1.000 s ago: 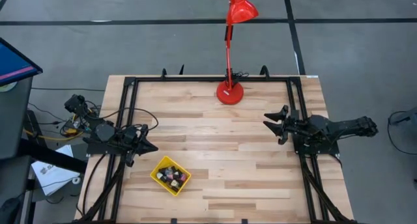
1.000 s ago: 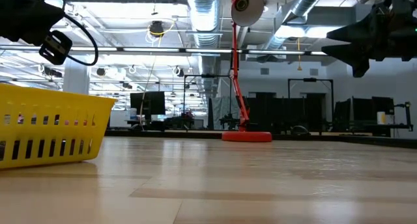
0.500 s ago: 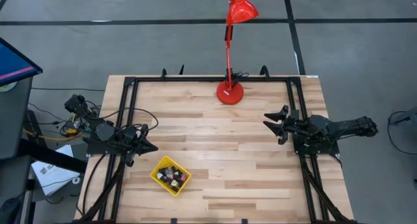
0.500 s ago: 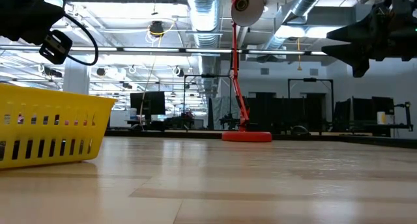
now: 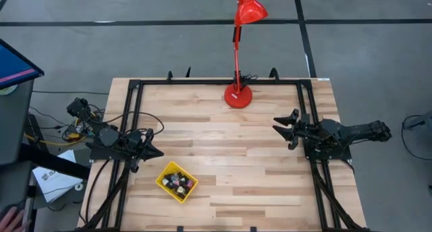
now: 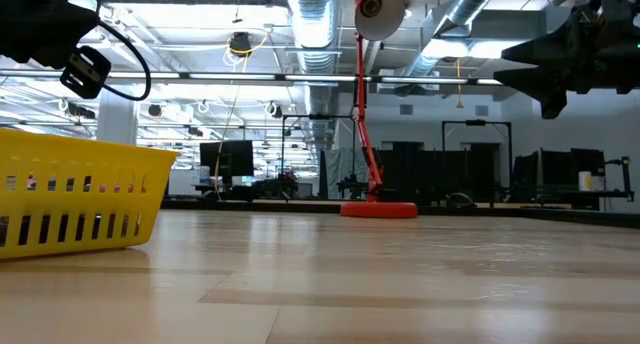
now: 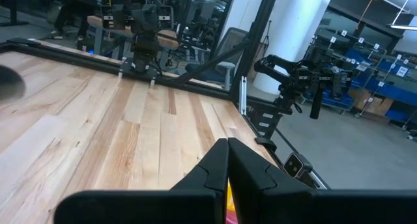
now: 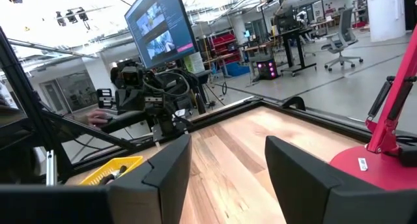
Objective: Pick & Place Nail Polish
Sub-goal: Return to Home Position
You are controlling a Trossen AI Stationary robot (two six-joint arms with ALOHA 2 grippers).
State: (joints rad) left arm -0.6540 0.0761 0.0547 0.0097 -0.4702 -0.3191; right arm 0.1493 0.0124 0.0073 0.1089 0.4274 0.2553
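From above, the nail polish bottles point(image 5: 177, 182) lie bunched together inside the yellow basket point(image 5: 164, 172), which sits cornerwise on the wooden tabletop point(image 5: 229, 158) near its front left. Pink, dark and pale bottles can be told apart, but any writing on them is too small to read. The left pincer point(image 5: 156, 153) hangs just beyond the basket, over the left rail, drawn to a narrow point. The right pincer point(image 5: 283, 129) is well apart at the right rail, its fingers spread. A red lamp point(image 5: 237, 96) stands at the far edge.

From tabletop height, the basket point(image 6: 80, 199) fills the left side with its slotted wall; small bits of colour show through the upper slots. The lamp's base point(image 6: 378, 209) is in the middle distance, and both arms hang dark overhead.

In the left wrist view, the left pincer point(image 7: 228, 142) is pressed together with nothing in it, a sliver of yellow showing below.

In the right wrist view, the right pincer point(image 8: 225, 146) gapes wide and holds nothing. The basket point(image 8: 111, 168) is far across the tabletop. A white label point(image 8: 362, 163) on the lamp base and a lit monitor point(image 8: 159, 25) both carry writing that cannot be read
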